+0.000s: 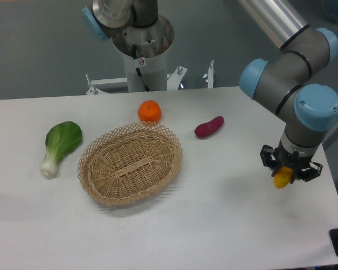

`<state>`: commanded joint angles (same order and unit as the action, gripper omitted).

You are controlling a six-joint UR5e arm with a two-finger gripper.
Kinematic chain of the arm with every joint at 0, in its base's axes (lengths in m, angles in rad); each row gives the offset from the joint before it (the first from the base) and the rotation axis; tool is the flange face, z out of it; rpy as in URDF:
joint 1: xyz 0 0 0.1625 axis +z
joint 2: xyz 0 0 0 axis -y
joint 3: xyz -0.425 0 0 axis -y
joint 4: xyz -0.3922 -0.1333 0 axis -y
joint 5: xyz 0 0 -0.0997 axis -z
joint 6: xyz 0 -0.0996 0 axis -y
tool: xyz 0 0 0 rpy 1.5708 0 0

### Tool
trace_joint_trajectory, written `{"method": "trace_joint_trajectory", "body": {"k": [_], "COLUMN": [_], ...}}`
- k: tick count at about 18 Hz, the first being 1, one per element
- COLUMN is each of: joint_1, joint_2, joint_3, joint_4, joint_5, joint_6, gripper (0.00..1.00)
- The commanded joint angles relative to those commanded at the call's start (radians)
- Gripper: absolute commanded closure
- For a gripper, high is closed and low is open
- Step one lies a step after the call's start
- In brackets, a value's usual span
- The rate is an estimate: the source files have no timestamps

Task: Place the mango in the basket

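My pincer (285, 170) hangs at the right end of the white bench (225, 225), pointing straight down, its dark fingers closed on the smooth yellow-orange mango (281, 179). Only the lower end of the fruit shows below the fingers; the rest is hidden between them and under my wrist. The mango does not touch the bench but is well above it. My grey arm with pale blue joint caps (315, 107) rises from the pincer, bends at a second blue-capped joint and runs up out of the top of the view.

To the left of the pincer, well apart from it, lies the dark red-purple sweet potato (209, 127), tilted with its right end farther back. Farther left is the round orange (149, 111), which sits just behind the far rim of the oval light tan wicker basket with a lacy looped rim (130, 163). The basket rests near the middle of the bench, well apart from the mango, and nothing lies in it. Left of the basket, near it but not touching, lies a green leafy vegetable with a pale white stalk (59, 145), its leaves toward the back and its stalk toward the front.
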<state>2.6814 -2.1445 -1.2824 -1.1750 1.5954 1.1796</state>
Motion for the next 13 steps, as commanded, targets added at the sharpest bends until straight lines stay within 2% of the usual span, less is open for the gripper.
{"method": "trace_joint_trajectory", "body": {"k": [11, 13], "joint_1": [0.0, -0.008], "joint_2": [0.0, 0.012], "joint_3": [-0.003, -0.032], "joint_4": [0.002, 0.005], "joint_5": [-0.005, -0.003], "joint_6": [0.003, 0.003], "gripper": [0.58, 0.57]}}
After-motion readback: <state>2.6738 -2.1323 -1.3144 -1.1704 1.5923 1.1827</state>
